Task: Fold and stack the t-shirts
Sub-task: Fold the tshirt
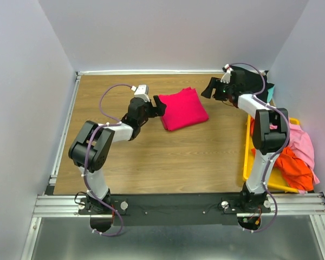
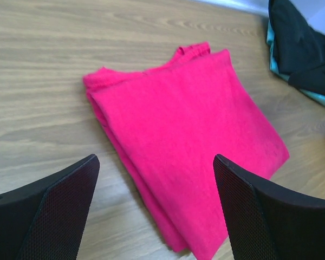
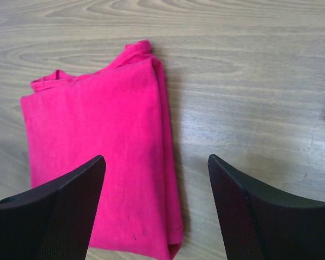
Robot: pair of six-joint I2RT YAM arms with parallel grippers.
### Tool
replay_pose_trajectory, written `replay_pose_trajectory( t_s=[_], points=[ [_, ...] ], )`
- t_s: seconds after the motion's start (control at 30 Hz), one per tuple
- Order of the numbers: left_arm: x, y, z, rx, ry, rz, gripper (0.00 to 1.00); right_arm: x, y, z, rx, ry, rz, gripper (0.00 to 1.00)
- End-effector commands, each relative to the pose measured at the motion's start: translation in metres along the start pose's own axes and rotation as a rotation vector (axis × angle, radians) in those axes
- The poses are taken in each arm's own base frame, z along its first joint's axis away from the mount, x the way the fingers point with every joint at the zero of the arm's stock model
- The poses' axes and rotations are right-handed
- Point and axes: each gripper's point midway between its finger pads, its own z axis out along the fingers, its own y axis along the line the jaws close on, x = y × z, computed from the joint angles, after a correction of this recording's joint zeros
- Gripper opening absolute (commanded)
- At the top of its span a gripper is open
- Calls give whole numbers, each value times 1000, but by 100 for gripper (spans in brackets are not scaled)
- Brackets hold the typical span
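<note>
The crimson t-shirt [image 1: 182, 108] lies folded into a compact, slightly skewed rectangle on the wooden table [image 1: 151, 157], a little far of centre, with its neckline edge towards the far side. The left gripper [image 1: 158, 106] sits just at the shirt's left edge. In the left wrist view its two black fingers [image 2: 54, 211] stand spread wide apart above the cloth with nothing between them. The right gripper [image 1: 209, 88] hangs to the right of the shirt and slightly farther back, apart from it. In the right wrist view its fingers [image 3: 260, 211] are likewise spread wide and hold nothing, with the shirt's right folded edge [image 3: 168, 162] and bare wood showing in the gap. At the far right corner of the table a black t-shirt [image 1: 249, 78] lies on top of a teal t-shirt [image 1: 269, 96], of which only an edge shows. Along the right side stands a yellow plastic bin [image 1: 246, 157]. It holds a crumpled pink t-shirt [image 1: 303, 142] and, nearer, an orange t-shirt [image 1: 293, 169], both spilling over its rim.
</note>
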Motion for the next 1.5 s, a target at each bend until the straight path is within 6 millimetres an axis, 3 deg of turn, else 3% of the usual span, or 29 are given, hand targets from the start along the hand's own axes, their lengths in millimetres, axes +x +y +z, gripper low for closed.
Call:
replay_pose_trajectory(
  t_s=[0.0,0.4,0.6,0.73,0.77,0.83,1.17,1.3,1.47],
  points=[
    [12,-11,8,48,24,13,93,3,4,0,-129,7,-4,83],
    [45,10,30,-53,130,-11,91,30,-7,13,-253,91,56,85],
    [57,23,38,-115,160,4,88,41,-12,24,-270,121,86,92],
    [64,28,45,-143,191,31,77,52,-10,31,-314,155,118,93],
    [64,27,45,-143,192,33,77,53,-8,31,-329,161,123,99],
    [65,26,46,-144,198,41,71,61,-6,32,-360,186,143,100],
    [69,21,53,-129,229,67,53,80,8,34,-423,259,162,100],
    [69,20,55,-128,232,72,47,93,20,44,-417,304,137,99],
    [70,19,57,-124,243,79,43,106,21,53,-399,344,151,95]
  ],
)
